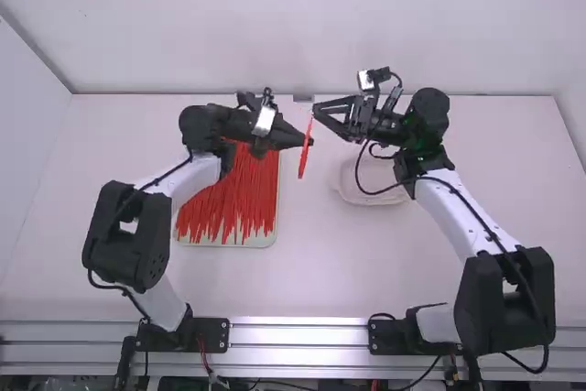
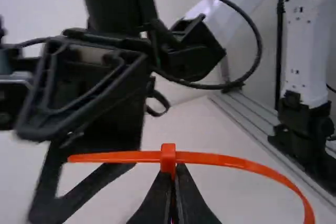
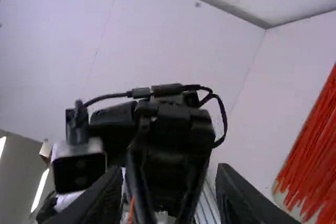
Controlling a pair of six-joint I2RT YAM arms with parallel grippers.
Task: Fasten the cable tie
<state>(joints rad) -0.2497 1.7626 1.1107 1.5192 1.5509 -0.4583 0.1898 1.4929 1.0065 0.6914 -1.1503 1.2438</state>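
Observation:
An orange cable tie (image 1: 303,157) hangs above the table's middle. My left gripper (image 1: 300,141) is shut on it. In the left wrist view the two fingers (image 2: 170,195) pinch the tie's square head (image 2: 168,156), and the strap (image 2: 241,163) runs straight to one side and curves round in a loop on the other. My right gripper (image 1: 315,123) faces it from the right, almost touching, with its fingers apart. In the right wrist view its open fingers (image 3: 107,198) stand either side of the left arm's wrist and camera (image 3: 168,135).
A pile of orange cable ties (image 1: 233,194) (image 3: 310,150) lies on a flat tray (image 1: 267,243) under the left arm. A white dish (image 1: 366,191) sits below the right gripper. The table's front and right side have free room.

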